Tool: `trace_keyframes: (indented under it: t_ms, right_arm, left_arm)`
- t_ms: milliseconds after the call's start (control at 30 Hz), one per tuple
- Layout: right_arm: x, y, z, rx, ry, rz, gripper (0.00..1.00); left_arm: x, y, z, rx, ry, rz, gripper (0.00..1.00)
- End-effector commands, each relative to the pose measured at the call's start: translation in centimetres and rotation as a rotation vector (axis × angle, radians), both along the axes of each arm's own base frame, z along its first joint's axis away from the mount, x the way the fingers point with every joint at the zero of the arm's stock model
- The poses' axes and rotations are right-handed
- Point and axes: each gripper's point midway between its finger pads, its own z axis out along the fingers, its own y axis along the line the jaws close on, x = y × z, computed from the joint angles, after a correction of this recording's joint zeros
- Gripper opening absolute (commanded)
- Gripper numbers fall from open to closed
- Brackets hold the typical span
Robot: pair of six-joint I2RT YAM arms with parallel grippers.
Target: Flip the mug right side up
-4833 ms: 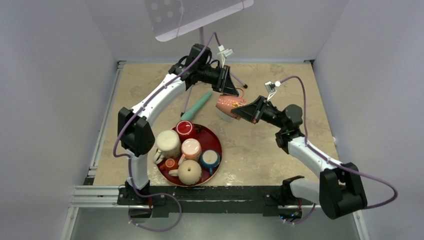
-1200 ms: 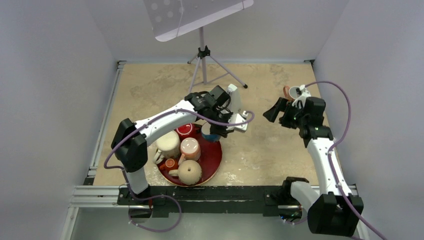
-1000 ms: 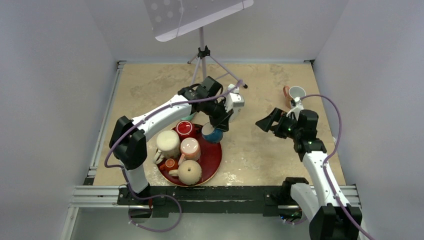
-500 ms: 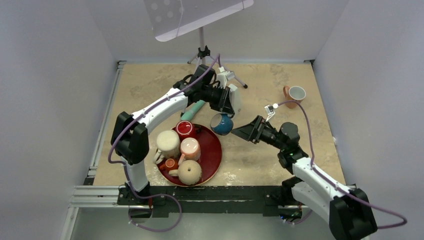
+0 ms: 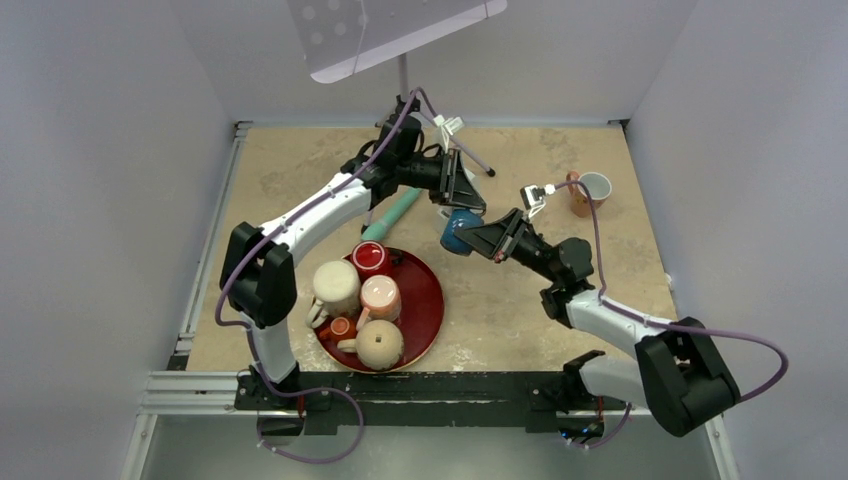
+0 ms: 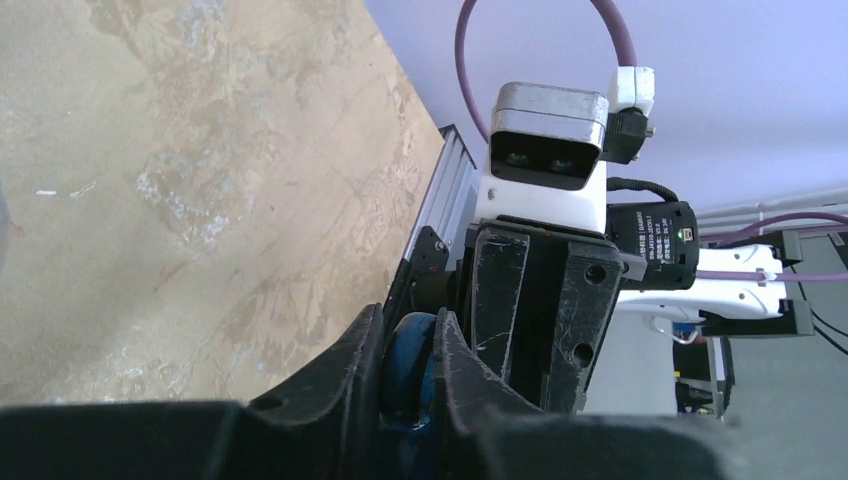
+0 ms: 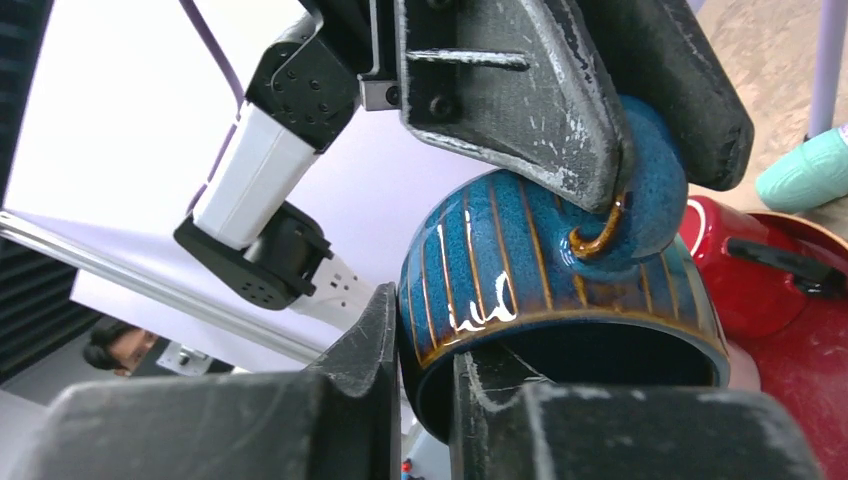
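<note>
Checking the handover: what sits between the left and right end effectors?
The blue mug: left end effector pinches its handle side, right end effector clamps its rim wall. Clearest in right wrist view.

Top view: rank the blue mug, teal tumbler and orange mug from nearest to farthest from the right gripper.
1. blue mug, gripped between the right gripper's fingers.
2. teal tumbler, lying to its left.
3. orange mug, upright at the far right.
</note>
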Motion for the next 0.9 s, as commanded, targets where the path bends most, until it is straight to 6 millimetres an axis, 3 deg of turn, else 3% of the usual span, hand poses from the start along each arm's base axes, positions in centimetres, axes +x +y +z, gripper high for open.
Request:
trace_keyframes:
  t_ms: [0, 67, 100, 233, 433, 567, 633, 733, 867]
  right_arm:
    - [1.4, -0.1, 2.1, -0.040, -0.073, -0.085, 0.00]
    - [2.7, -0.4, 0.8, -0.170, -0.052, -0.153, 0.00]
    - [3.4, -1.0, -1.2, -0.283, 0.019, -0.197, 0.00]
    - [3.8, -4.2, -3.6, -0.535, 0.113, -0.336, 0.00]
    - [5.0, -11.3, -9.5, -0.931, 0.306, -0.502, 0.00]
    - [9.0, -15.0, -10.0, -1.062, 0.318, -0.594, 0.00]
    - [12.3, -16.1, -9.2, -1.126, 0.292, -0.649, 0.00]
    - [16.5, -17.7, -11.6, -1.315, 0.345, -0.625, 0.00]
    - [19.2, -20.0, -13.2, -1.480, 0.397, -0.651, 0.00]
  left_arm:
    - [-0.2, 0.0, -0.2, 0.063, -0.038, 0.021, 0.41]
    - [0.6, 0.7, -1.0, 0.133, -0.113, 0.045, 0.65]
    - [0.9, 1.4, -1.5, 0.179, -0.152, 0.051, 0.73]
    - [2.5, 2.8, -1.4, 0.280, -0.297, 0.084, 0.99]
    - [3.3, 4.3, 1.3, 0.358, -0.473, 0.065, 1.00]
    - [2.8, 6.2, 1.7, 0.434, -0.569, 0.031, 1.00]
    - [1.7, 7.0, 1.1, 0.458, -0.606, -0.034, 1.00]
    - [-0.8, 8.3, 0.0, 0.488, -0.644, -0.181, 1.00]
    - [-5.4, 10.2, -1.1, 0.474, -0.657, -0.441, 1.00]
